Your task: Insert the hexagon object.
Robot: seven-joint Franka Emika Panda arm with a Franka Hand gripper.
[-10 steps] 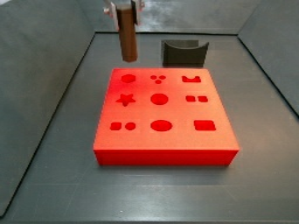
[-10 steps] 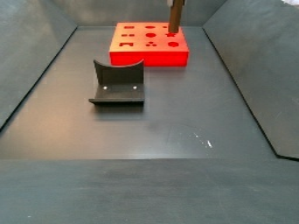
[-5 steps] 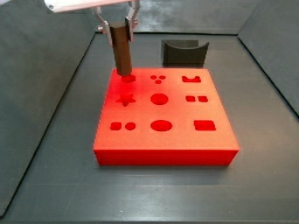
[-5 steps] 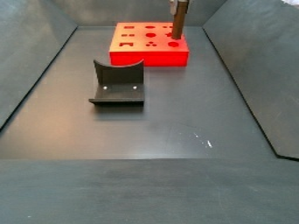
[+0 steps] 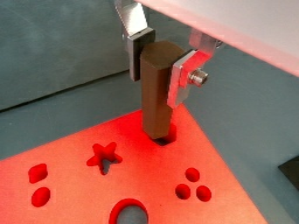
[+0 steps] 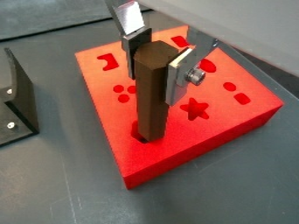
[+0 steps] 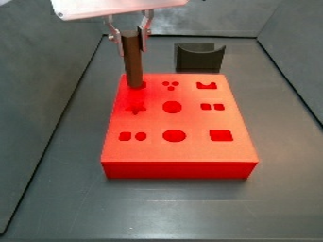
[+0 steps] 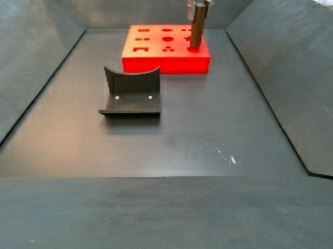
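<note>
My gripper (image 5: 162, 59) is shut on the hexagon object (image 5: 156, 92), a slim brown peg held upright by its upper end. The peg's lower end is just over a hole (image 5: 162, 136) near a corner of the red block (image 5: 140, 179) with shaped holes. Both wrist views show this; in a wrist view the gripper (image 6: 158, 57) grips the peg (image 6: 149, 101) over the block (image 6: 239, 109). In a side view the gripper (image 7: 130, 36) and peg (image 7: 130, 64) stand at the block's (image 7: 177, 142) far left corner. In a side view the peg (image 8: 197, 27) stands at the block's (image 8: 166, 60) right side.
A dark grey curved holder (image 7: 198, 55) stands on the floor just beyond the block; it also shows in a side view (image 8: 130, 92) and in a wrist view (image 6: 14, 96). Grey sloping walls (image 7: 63, 85) enclose the floor on both sides.
The gripper came down with the peg from above the block's far edge; the peg's lower end is now just over the corner hole. Since half a second ago it has moved down and a little sideways.
</note>
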